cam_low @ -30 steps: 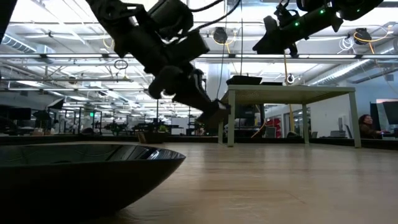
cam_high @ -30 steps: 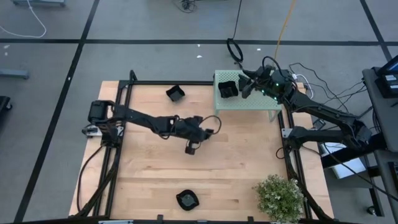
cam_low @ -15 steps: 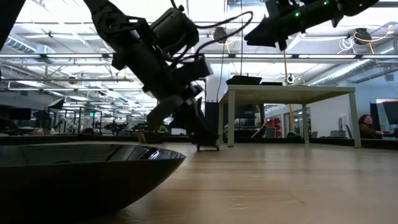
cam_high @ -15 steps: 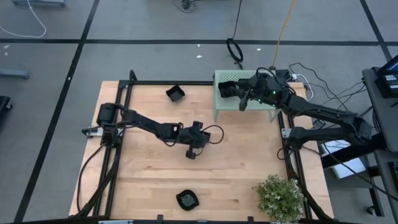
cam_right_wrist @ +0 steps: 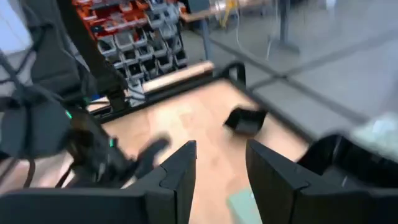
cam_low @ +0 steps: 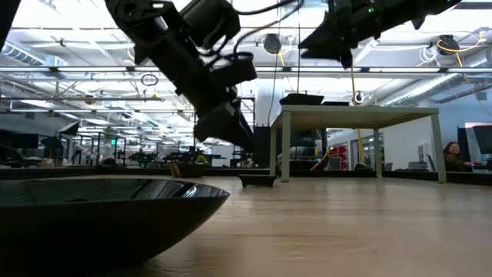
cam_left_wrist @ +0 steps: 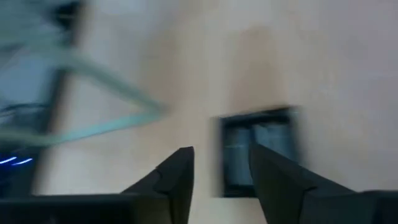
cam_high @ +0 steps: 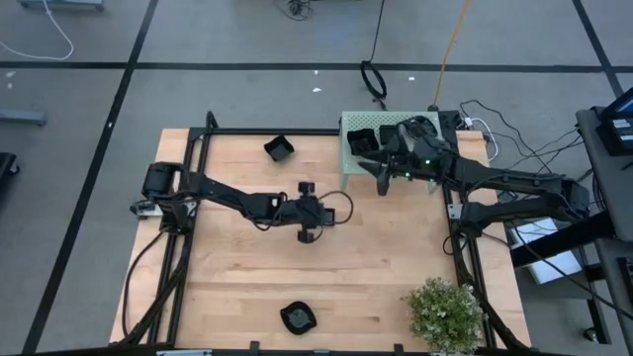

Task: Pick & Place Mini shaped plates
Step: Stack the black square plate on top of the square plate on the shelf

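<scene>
Midway across the desk, the left jaws stand apart and empty just above a square plate that lies flat on the wood, free of both fingers. The left arm reaches in from the frame's left. The step in hand looks like the set-down. To finish it well, the jaws should stay wide and rise straight up, so that neither finger clips the rim and drags the glossy dish.

The right jaws are also apart, with nothing between them. They hang over the near edge of the green stand at upper right, where the right arm comes in. More black plates sit on that stand. Any next pick there calls for a slow, level approach, as the dishes are small and slick.

From above, the placed plate is nearly lost against the dark wrist; the low view shows it plainly resting on the desk, with clear air below the jaws. The left wrist view alone shows its square outline. Only the top view takes in the other dishes together: one at upper centre, another at the bottom edge, beside the plant at lower right. The right wrist view catches the upper-centre plate from across the desk.
</scene>
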